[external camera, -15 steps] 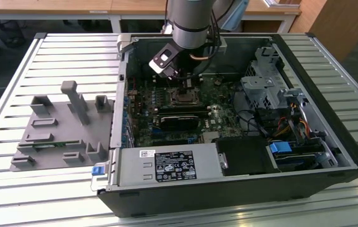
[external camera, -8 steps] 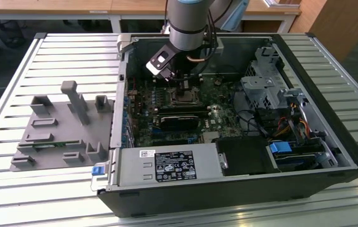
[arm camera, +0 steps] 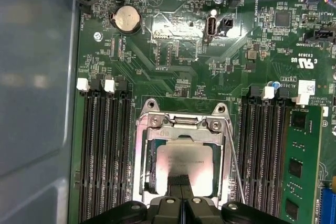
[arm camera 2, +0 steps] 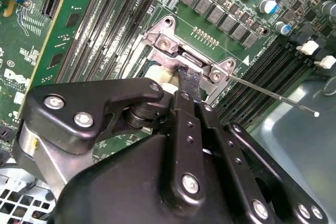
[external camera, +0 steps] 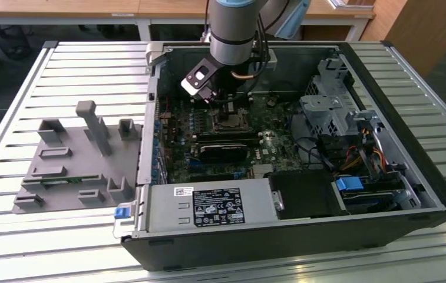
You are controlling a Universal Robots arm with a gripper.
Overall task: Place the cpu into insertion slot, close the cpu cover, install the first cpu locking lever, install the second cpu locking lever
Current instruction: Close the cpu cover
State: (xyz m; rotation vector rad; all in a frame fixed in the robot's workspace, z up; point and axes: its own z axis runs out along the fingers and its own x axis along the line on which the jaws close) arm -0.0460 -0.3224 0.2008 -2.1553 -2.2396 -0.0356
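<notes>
**Jaws closed over the seated cpu**

We see the computer case [external camera: 411,147] lying open on its side on the slatted table [external camera: 50,247]. That turns the board upward, and the arm [external camera: 234,29] can reach straight down into it.

In the first wrist view the cpu [arm camera: 185,161] lies flat in the insertion slot [arm camera: 151,153], its pale top facing up. A narrow dark margin of the socket shows beside it. The silver frame of the cpu cover [arm camera: 143,163] runs round it. We judge the cover to be down over the chip, though we cannot be sure it is fully seated.

The gripper [arm camera: 179,181] has its jaws pressed together, with only a thin seam between them and nothing pinched that we can see. We read this as a blunt tip for pressing, not a grasp.

The dark tip sits directly over the cpu's top, at the edge nearest the jaws. In the second wrist view the gripper [arm camera 2: 188,80] reaches the hinge end of the frame, just beside the pale chip [arm camera 2: 156,73]. We cannot tell whether it is touching.

A thin wire locking lever [arm camera: 234,171] runs along one side of the socket. In the second wrist view its free end [arm camera 2: 273,95] stands out over the memory slots [arm camera: 105,150], so we judge it unlatched.
</notes>
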